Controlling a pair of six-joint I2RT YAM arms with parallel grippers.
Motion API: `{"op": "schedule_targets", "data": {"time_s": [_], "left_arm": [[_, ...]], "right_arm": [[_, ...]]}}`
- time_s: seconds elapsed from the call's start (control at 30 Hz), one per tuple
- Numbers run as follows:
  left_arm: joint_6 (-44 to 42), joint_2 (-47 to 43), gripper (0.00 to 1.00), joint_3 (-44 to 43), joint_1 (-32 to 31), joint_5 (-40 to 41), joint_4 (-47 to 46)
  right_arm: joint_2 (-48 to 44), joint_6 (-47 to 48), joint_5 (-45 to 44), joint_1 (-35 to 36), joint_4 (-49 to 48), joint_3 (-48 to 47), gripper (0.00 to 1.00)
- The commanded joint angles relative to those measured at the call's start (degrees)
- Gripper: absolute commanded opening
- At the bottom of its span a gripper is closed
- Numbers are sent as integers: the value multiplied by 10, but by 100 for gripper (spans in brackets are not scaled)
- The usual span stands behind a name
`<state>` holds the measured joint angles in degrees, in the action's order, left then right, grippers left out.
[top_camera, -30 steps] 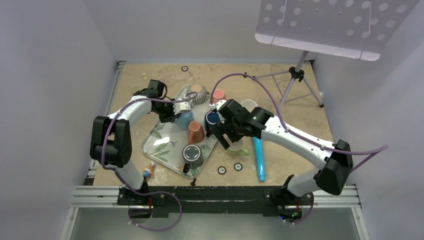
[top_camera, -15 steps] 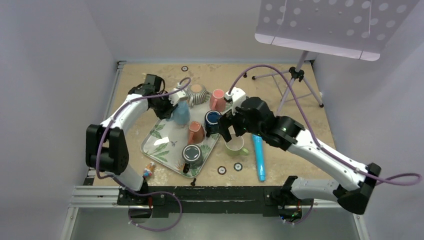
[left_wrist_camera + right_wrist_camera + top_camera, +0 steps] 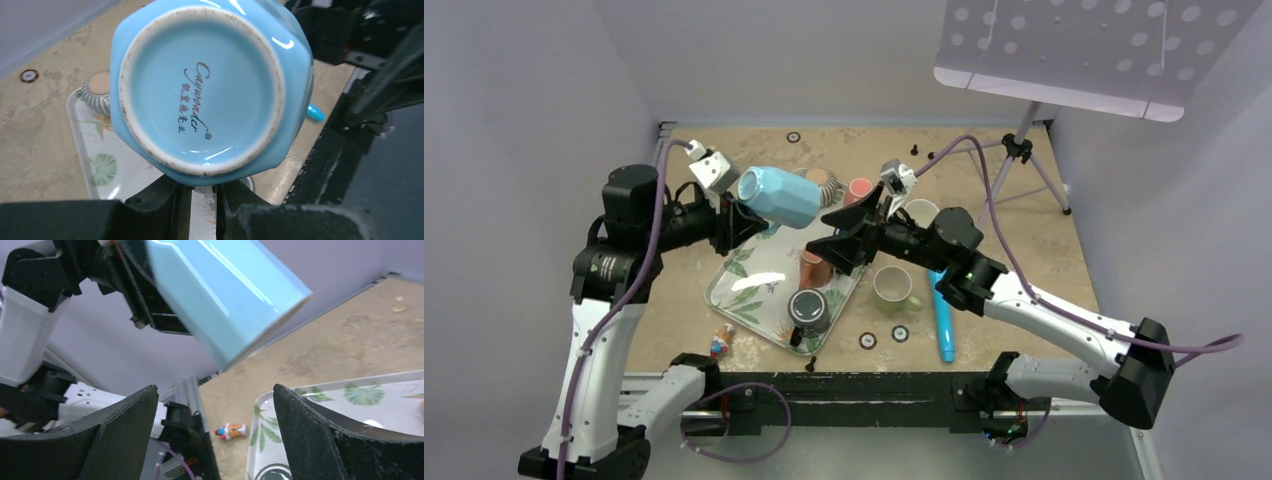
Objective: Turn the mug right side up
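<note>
Operator: Location of the light-blue mug (image 3: 786, 197)?

Technician: It is off the counter (image 3: 724, 150) and in the air over the far end of the tray (image 3: 749, 285). It lies roughly on its side, with its base facing the left wrist camera.

Operator: Left gripper (image 3: 736, 218) condition?

Technician: Clenched on the mug's handle. The exact contact point is hidden.

Operator: Right gripper (image 3: 844, 238) condition?

Technician: Released, with the jaws spread wide. It sits just beside and below the mug's open end without touching it. A green mug (image 3: 891, 288) stands upright on the counter beside the tray.
</note>
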<state>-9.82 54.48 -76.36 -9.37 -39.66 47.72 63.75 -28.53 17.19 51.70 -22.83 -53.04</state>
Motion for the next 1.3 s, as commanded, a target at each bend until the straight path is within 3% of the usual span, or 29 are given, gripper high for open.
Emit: {"op": "schedule_targets", "data": {"time_s": [0.0,0.17,0.23,0.4,0.43,0.47,0.5,0.53,0.6,0.67,0.7,0.9,1.03,1.27], "left_arm": [[140,-31,0,-13,-6,-110,-49],[172,-39,0,6,-18,-152,-59],[182,-40,0,14,-29,-156,-71],[174,-36,0,23,-53,-167,-75],[156,-34,0,24,-55,-177,-60],[133,-33,0,23,-56,-185,-44],[87,-32,2,22,-56,-188,-9],[49,-33,11,21,-56,-180,17],[-12,-41,44,22,-55,-150,55],[-45,-53,84,28,-55,-107,68],[-48,-61,97,32,-55,-83,64],[-115,-81,100,25,-54,67,91],[-136,-62,100,55,-54,156,106],[-132,-5,93,110,-57,166,76]], "right_arm": [[11,-118,61,0,-205,11,88],[11,-133,81,1,-279,4,77],[19,-135,81,2,-277,-5,67],[55,-147,117,2,-277,-33,19],[48,-131,112,2,-262,-33,4],[30,-109,96,2,-232,-34,0],[13,-81,74,2,-189,-37,0],[-6,-51,50,2,-140,-41,0],[-45,2,-10,2,-43,-49,0],[-76,42,-62,2,32,-56,0],[-88,59,-79,2,68,-62,0],[-119,112,-152,2,342,-143,0],[-97,91,-125,6,570,-200,0],[-52,39,-143,53,788,-199,0]]}}
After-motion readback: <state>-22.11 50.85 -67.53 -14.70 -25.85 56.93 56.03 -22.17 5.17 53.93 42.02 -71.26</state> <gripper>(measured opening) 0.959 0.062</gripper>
